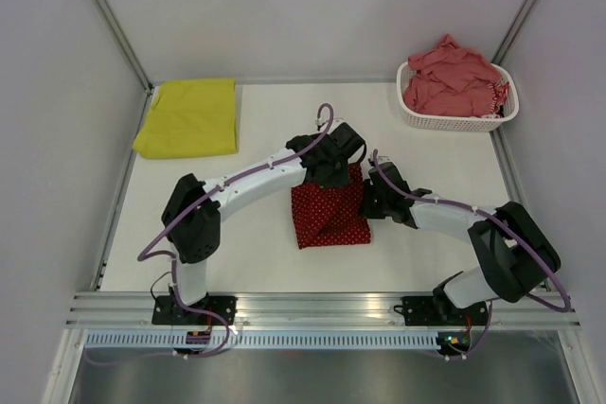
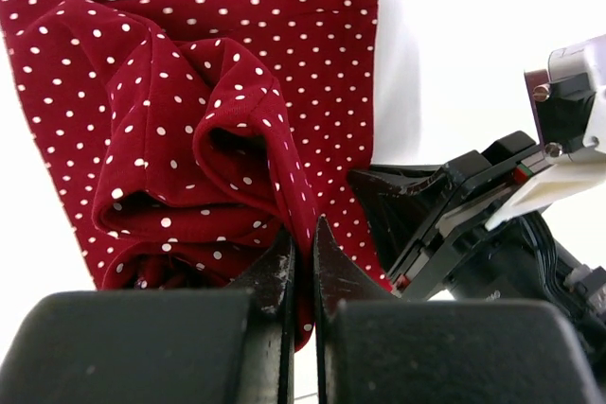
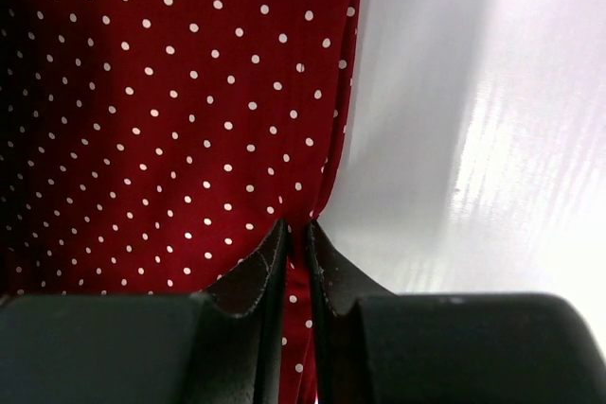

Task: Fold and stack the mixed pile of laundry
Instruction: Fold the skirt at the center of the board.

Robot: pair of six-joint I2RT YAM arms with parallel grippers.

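On the tabletop [image 1: 246, 262], my two arms are hiding the far and right edges of the dark red dotted cloth [image 1: 327, 215], which is lying at centre, half folded and bunching into rumpled ridges. The left gripper [image 2: 303, 238] is pinching a fold of it, jaws nearly together; the right gripper [image 3: 295, 234] is nipping its hem, jaws equally narrow.

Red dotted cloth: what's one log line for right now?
red dotted cloth: mid-table, partly folded | left gripper: shut on cloth | right gripper: shut on cloth edge | yellow garment: folded, far left
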